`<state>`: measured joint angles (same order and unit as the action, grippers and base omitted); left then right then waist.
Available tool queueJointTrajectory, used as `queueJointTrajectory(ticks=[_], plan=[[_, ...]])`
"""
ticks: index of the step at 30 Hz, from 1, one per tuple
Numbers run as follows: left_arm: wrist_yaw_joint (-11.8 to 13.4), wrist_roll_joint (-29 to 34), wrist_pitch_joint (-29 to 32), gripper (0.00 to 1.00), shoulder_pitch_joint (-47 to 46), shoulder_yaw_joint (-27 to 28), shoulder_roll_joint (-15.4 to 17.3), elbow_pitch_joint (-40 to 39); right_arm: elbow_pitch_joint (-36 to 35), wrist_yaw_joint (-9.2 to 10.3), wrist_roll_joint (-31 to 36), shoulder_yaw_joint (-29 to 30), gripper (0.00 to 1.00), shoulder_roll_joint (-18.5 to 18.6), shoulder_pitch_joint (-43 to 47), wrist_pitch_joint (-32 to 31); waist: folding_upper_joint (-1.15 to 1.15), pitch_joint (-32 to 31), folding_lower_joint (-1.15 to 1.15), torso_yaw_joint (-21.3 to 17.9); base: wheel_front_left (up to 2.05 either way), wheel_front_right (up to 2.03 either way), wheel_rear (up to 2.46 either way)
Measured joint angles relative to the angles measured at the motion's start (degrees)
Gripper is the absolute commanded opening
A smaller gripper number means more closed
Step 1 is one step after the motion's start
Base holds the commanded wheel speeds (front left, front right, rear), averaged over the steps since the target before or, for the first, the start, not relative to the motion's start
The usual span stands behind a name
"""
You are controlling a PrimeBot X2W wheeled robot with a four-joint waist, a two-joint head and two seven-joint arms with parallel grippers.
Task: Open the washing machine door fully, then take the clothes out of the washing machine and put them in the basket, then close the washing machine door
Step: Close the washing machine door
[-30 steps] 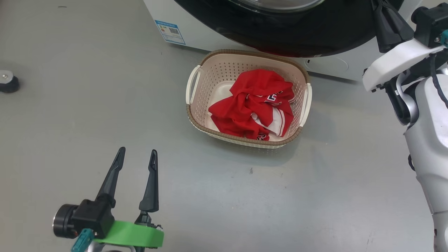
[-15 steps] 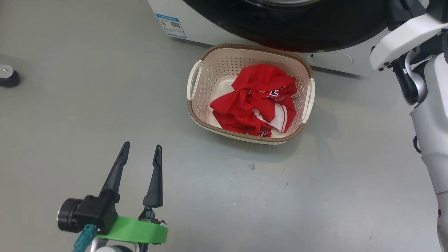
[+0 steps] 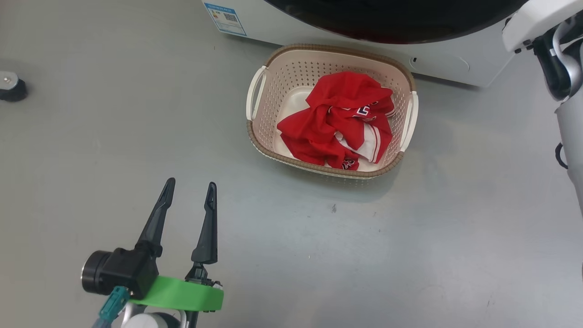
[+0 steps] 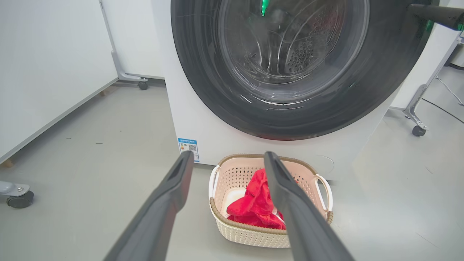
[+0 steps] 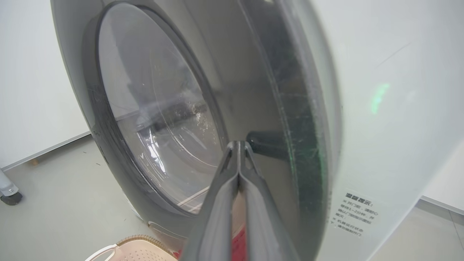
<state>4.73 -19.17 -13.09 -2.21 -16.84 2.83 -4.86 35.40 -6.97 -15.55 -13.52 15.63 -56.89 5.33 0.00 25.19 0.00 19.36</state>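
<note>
Jaws: left gripper (image 3: 191, 183) apart, empty, over bare floor (image 3: 91, 150) left-front of basket (image 3: 273, 77), well apart from it. One basket, just before washer (image 3: 455, 59), below door (image 4: 203, 90). Clothes (image 3: 337, 123): one tangled red heap inside basket, garment count unclear. Floor open round basket; one caster (image 3: 11, 86) far left. Right gripper (image 5: 237, 145) pressed together, empty, tips at door rim, up-right of basket.

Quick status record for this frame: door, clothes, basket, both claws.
door: covers the opening of the washing machine, looks shut or nearly
clothes: red, heaped in the basket
basket: on the floor, before the machine
left claw: open, empty, over bare floor
right claw: shut, tips at the door's black rim
</note>
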Motion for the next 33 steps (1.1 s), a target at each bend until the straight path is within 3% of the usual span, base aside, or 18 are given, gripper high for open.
queueJointTrajectory(ticks=[23,33], plan=[[-0.07,-1.44,-0.67,1.00,-3.13,-0.49,-0.29,2.16,7.60,0.56,-0.04,1.37,0.00,1.40,-7.91,1.99,0.00,1.95,0.00,1.36,0.00,0.00,0.00],[0.00,-1.40,-0.69,1.00,-3.18,0.35,-0.32,3.77,10.04,0.54,-0.16,-0.30,0.00,-1.33,-7.11,6.70,0.00,-0.15,0.00,-0.06,0.00,0.00,0.00]])
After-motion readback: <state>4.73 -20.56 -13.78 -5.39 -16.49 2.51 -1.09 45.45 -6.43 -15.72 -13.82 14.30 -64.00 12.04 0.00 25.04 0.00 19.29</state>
